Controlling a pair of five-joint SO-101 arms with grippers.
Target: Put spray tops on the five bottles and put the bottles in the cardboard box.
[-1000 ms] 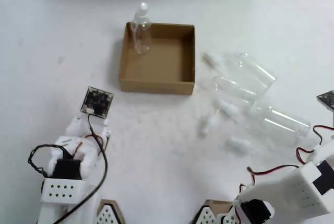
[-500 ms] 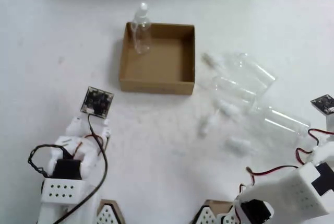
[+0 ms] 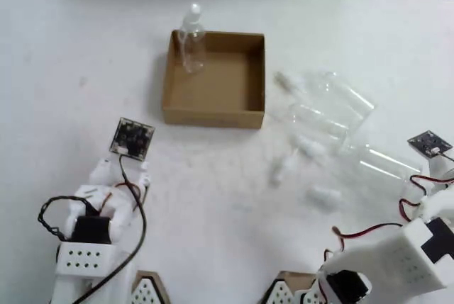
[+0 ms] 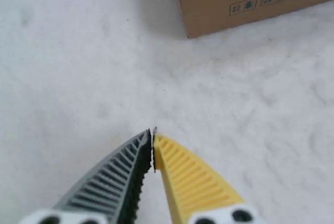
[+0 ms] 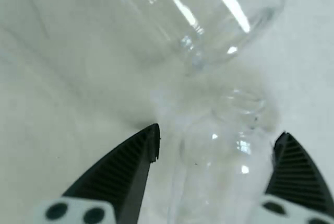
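White worktop (image 3: 71,49) carried the cardboard box (image 3: 213,116) near its far edge with one capped bottle (image 3: 191,45) inside, the other bottles (image 3: 340,95) and loose spray tops (image 3: 323,195) lying toward the right edge, the right pincer (image 5: 217,135) wide around an uncapped bottle (image 5: 219,153), the left pincer (image 4: 152,135) closed, so most work seemingly remained.

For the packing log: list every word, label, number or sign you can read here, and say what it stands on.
Blue print in small frames on the outer side wall of the box, left wrist view: too blurred to read.
Clear bottles: no label to be seen.
No other text, number or sign can be read.
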